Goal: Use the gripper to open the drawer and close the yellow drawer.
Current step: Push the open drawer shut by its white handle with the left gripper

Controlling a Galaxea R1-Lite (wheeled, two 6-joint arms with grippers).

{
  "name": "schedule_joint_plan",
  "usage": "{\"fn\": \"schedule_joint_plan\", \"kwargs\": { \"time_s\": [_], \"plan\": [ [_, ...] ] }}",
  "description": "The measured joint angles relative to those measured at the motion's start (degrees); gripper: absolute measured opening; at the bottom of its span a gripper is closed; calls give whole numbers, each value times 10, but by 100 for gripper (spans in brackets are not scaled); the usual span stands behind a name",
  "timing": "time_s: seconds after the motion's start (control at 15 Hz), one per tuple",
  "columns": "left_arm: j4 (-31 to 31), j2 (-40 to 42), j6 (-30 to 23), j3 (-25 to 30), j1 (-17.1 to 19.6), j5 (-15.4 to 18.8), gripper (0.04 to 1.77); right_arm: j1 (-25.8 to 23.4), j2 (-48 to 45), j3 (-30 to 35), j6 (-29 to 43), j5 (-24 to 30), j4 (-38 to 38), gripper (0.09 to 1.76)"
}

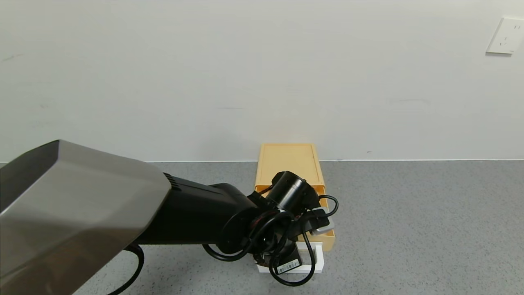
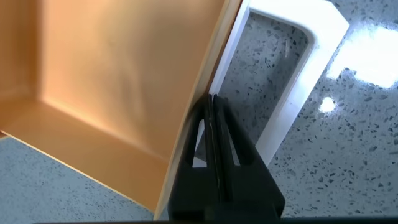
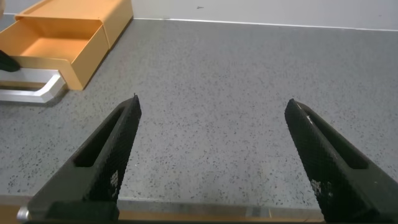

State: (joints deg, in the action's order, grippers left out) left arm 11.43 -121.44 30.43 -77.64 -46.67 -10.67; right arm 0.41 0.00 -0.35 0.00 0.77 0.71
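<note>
Nearest to us in the head view, our left arm's big silver-grey shell (image 1: 73, 213) reaches across the speckled grey desk (image 1: 409, 229), and the left gripper (image 1: 286, 262), the black end with its looping cables and white barcode sticker, hangs over the front of the small flat mustard-yellow plastic drawer box (image 1: 288, 162). In the left wrist view the black fingers (image 2: 214, 155) are pressed together, set against the yellow front panel inside the white rectangular loop handle (image 2: 305, 81); whether they actually pinch a part of the handle we cannot tell, since nothing shows between them. The yellow sliding tray (image 3: 56, 50) is pulled out toward us, its bare inside open to view in both wrist pictures, so we judge the opening half of the task done, or very nearly so. What is left is the closing: pushing the tray back until its front sits flush with the box. Our right gripper (image 3: 211, 155) is parked low over the desk well to the side, its two black fingers spread wide apart and holding nothing. Farther back, the box's rear sits close against the pale wall (image 1: 245, 73), which carries a white wall socket (image 1: 505, 36) toward the right.
</note>
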Motion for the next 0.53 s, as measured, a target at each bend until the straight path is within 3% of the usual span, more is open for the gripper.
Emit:
{"fn": "schedule_joint_plan", "kwargs": {
  "time_s": [0.53],
  "plan": [
    [-8, -26, -1, -36, 4, -47, 11, 0, 0, 0, 0, 0, 0, 170]
  ]
}}
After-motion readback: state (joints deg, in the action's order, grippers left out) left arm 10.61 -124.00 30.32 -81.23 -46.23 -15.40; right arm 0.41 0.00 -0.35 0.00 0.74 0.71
